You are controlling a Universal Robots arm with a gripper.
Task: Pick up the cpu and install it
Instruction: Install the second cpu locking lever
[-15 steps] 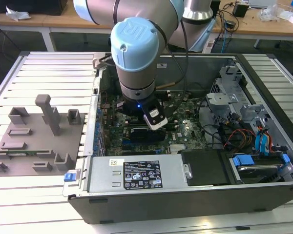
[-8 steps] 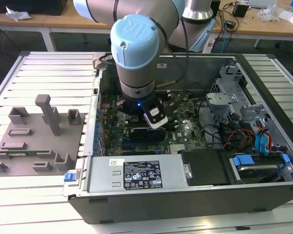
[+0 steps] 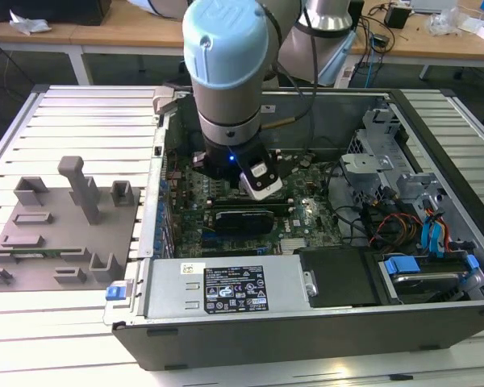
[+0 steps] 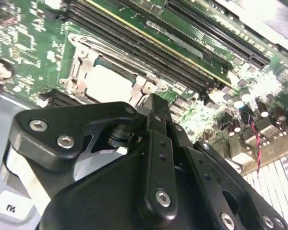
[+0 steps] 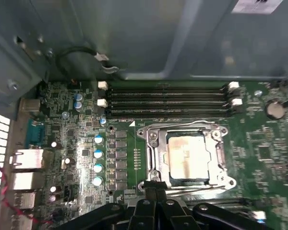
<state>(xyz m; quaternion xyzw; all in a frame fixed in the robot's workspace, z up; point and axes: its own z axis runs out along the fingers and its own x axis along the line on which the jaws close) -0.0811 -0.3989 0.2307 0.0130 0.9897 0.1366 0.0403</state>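
The cpu (image 5: 187,155) is sitting in its socket frame (image 5: 153,155) on the motherboard (image 5: 77,143) inside the computer case (image 3: 436,322). The gripper (image 5: 155,188) is hovering just beside the socket, fingers pressed together, holding nothing

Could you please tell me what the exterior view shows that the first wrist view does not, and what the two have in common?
Exterior view alone: the arm reaching down into the open computer case, the grey fixture plate on the slatted table at that view's left, and the drive bays with blue tabs.

First wrist view alone: the cpu lying in its socket frame, with the memory slots beside it and the tool close to the frame.

Both: the green motherboard.
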